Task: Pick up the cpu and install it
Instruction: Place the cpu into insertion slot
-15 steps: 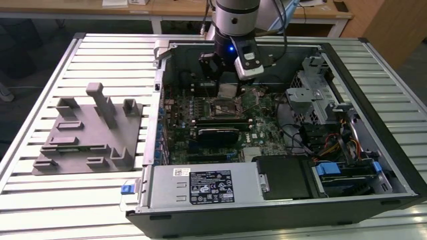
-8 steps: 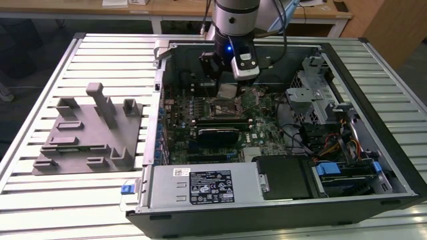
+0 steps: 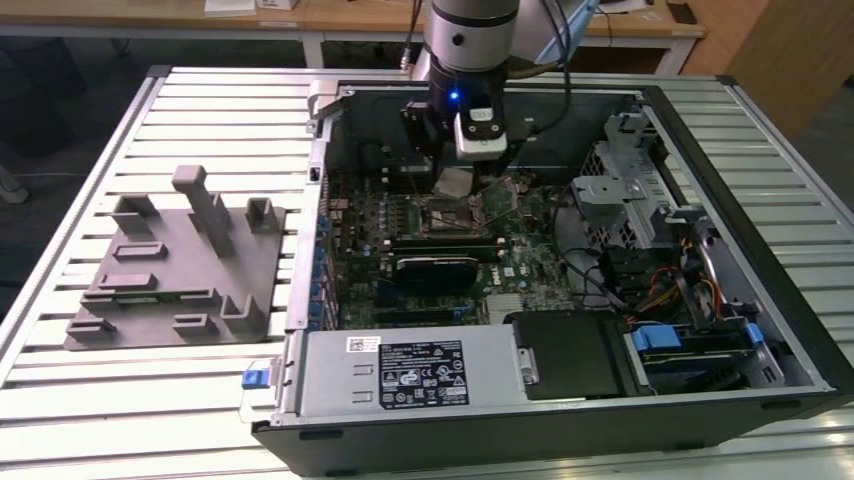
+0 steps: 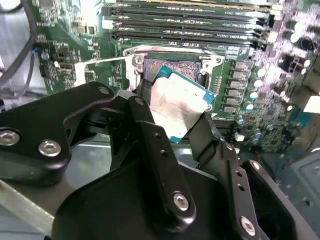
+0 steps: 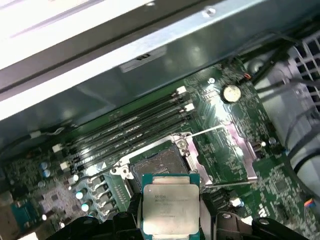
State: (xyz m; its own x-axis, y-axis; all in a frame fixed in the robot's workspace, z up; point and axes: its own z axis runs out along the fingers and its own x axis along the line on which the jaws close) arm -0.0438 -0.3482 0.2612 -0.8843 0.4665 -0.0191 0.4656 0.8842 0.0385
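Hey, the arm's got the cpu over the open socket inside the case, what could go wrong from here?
1. The cpu looks tilted against the socket in the second wrist view; lowered askew, it might bend the contacts.
2. The pincer grips only its edges, so it could slip.
3. The thin lever beside the socket might snag a finger.

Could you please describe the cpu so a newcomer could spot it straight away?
Look inside the open computer case at the green circuit board, where the black fingers of the gripper hang close to the empty square socket. The cpu is the small flat square clamped between them; its pale silver top and blue-green rim set it apart from the dark socket.
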